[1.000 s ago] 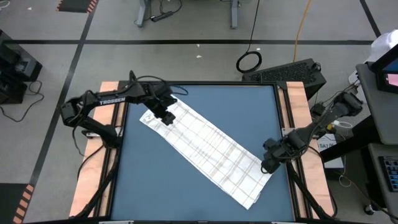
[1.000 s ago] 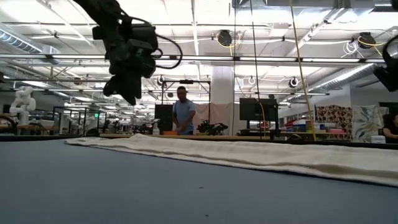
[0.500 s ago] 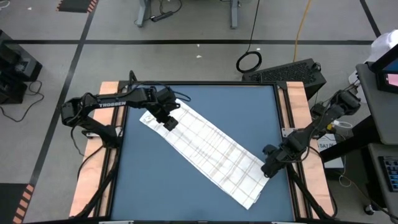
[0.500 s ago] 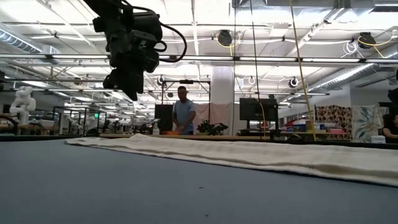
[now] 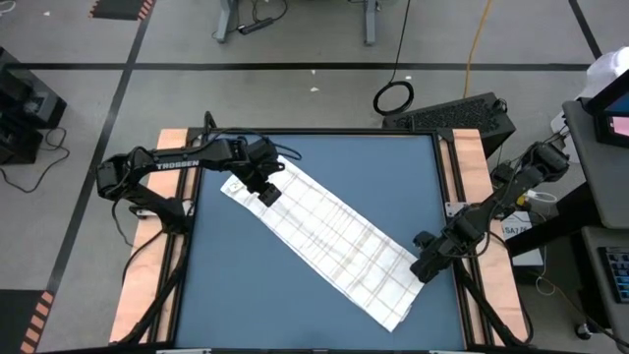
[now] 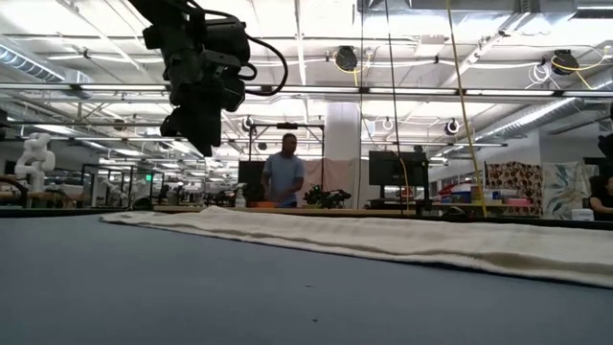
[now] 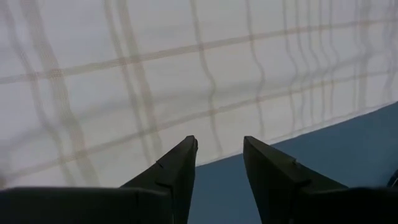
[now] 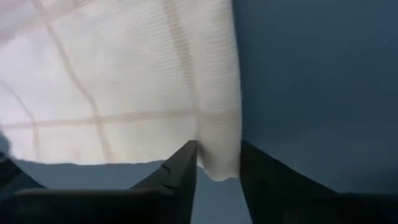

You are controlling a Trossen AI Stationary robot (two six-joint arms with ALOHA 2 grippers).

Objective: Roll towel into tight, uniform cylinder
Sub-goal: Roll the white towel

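The white towel (image 5: 324, 246) with faint grid lines lies flat and spread out slantwise on the blue table (image 5: 324, 157), from the far left to the near right. My left gripper (image 5: 267, 192) hangs open well above the towel's far-left end, over its long edge (image 7: 292, 130), touching nothing. My right gripper (image 5: 421, 270) is low at the towel's right corner. Its open fingers (image 8: 180, 168) stand on either side of that corner (image 8: 217, 169). My right gripper comes at the towel's right corner (image 8: 219, 167) slanting down from the table's right side, one finger on each side of it. The corner lies on the table. Whether the fingers touch the cloth, I cannot tell.
Wooden rails (image 5: 472, 167) run along the table's left and right sides. A dark box (image 5: 457, 113) and a cable coil (image 5: 393, 96) lie beyond the far edge. A person (image 6: 283, 177) stands far behind the table. Bare blue surface (image 5: 246, 295) lies near left.
My right gripper has sunk toward the towel's right corner and tipped a little. My left gripper has shifted slightly, then kept still. The towel lies as before.
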